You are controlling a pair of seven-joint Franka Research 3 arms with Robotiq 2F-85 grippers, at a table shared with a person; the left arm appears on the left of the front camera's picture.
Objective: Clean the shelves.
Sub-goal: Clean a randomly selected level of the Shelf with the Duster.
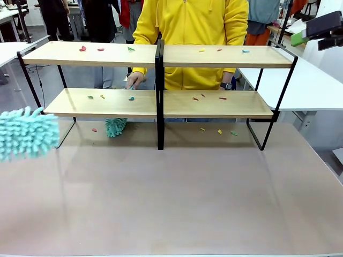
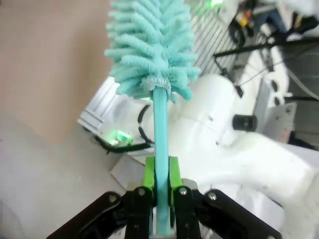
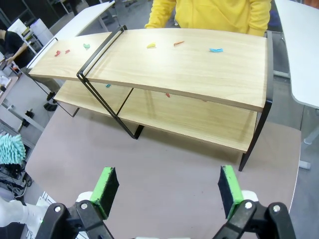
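Note:
The shelves (image 1: 161,56) stand across the far half of the table, four light-wood boards on two black frames, also seen from above (image 3: 189,64). Small coloured scraps (image 1: 83,48) lie on all the boards. My left gripper (image 2: 160,172) is shut on the thin handle of a fluffy teal duster (image 2: 149,45). Its head (image 1: 24,133) hangs at the table's left edge, apart from the shelves. My right gripper (image 3: 169,184) is open and holds nothing. It hovers high off the rack's right end (image 1: 308,33).
A person in a yellow top stands behind the shelves with one hand (image 1: 135,80) low behind the left half. A second teal duster head (image 1: 115,127) shows under the lower left board. Scraps (image 1: 219,131) lie on the table beneath. White tables (image 1: 305,85) flank the rack.

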